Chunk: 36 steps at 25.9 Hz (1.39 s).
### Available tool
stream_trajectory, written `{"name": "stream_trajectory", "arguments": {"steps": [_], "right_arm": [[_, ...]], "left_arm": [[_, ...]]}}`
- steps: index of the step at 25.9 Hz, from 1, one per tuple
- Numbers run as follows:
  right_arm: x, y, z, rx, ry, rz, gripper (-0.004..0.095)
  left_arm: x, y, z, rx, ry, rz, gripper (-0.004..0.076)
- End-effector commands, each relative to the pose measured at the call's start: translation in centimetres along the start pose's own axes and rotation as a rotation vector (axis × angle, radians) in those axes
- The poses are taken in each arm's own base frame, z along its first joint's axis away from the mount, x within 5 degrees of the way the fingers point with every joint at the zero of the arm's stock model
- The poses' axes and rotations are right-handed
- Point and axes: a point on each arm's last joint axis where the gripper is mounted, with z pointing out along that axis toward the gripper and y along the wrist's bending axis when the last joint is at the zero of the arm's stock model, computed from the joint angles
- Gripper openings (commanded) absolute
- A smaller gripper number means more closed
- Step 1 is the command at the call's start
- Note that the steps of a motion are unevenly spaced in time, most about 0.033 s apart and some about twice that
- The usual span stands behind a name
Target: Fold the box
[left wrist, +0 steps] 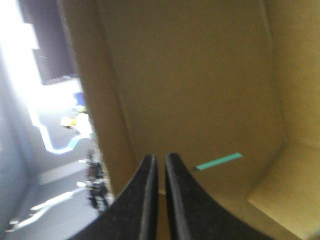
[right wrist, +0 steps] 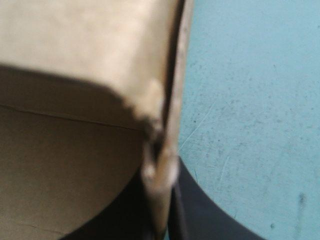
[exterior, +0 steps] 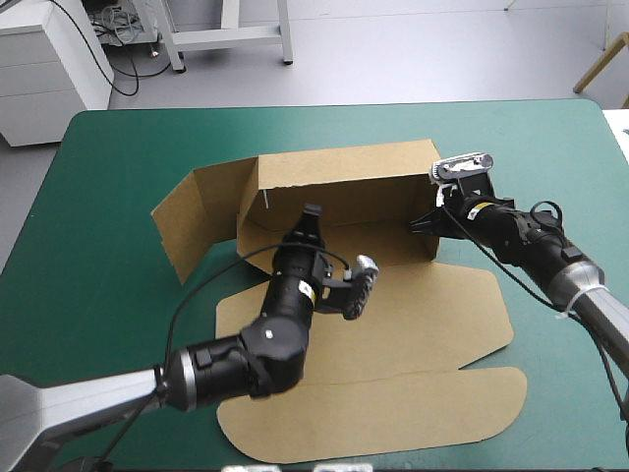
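High view: bright, even overhead light; soft short shadows on the box and the teal-green cover. Left wrist view: dim inside the box, blown-out white glare past its wall, left gripper soft-edged. Right wrist view: board edge smeared, probably too close to focus; cover evenly lit.

**Round my bench: the table and the floor beyond it**

I work at a table with a teal-green cover, which fills most of the high view, its rounded far corners in the upper left and upper right of the frame. Close up in my right wrist view, the cover carries faint pale scratches and a few dark specks. Beyond the far edge lies a grey floor. A white drawer cabinet stands in the upper left, with black cables trailing beside it. White metal frame legs stand at top centre, and a pale wooden leg slants in the upper right.
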Motion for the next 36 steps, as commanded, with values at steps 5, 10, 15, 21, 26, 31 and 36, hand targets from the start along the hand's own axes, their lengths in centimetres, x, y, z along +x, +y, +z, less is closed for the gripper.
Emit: {"name": "stream_trajectory", "arguments": {"steps": [5,10,15,21,26,31,36], "right_arm": [[-2.2,-0.3,-1.7,0.016,-0.135,0.021,-0.0014],[-2.0,-0.2,-1.7,0.011,-0.114,0.024,-0.0014],[-1.9,-0.2,-1.6,0.009,-0.099,0.020,-0.0014],[-1.8,-0.2,-1.6,0.007,-0.090,0.007,-0.0014],[-1.8,-0.2,-1.6,0.008,-0.090,-0.008,-0.0014],[-1.6,-0.1,-1.7,-0.002,-0.052,-0.008,-0.0014],[-1.8,0.1,-2.0,-0.020,-0.002,0.022,-0.0014]], "left_arm": [[9.8,10.3,-0.7,0.558,0.001,-0.593,0.0015],[20.6,13.2,0.5,0.556,0.054,-1.154,0.0014],[30.3,12.1,0.5,0.485,0.110,-1.685,0.0014],[36.7,8.7,0.1,0.406,0.065,-2.093,0.0014],[39.5,1.7,0.6,0.418,0.225,-2.339,0.0014],[39.7,-4.1,1.8,0.401,0.287,-2.568,0.0014],[39.3,-7.6,2.0,0.398,0.362,-2.674,0.0014]]}}
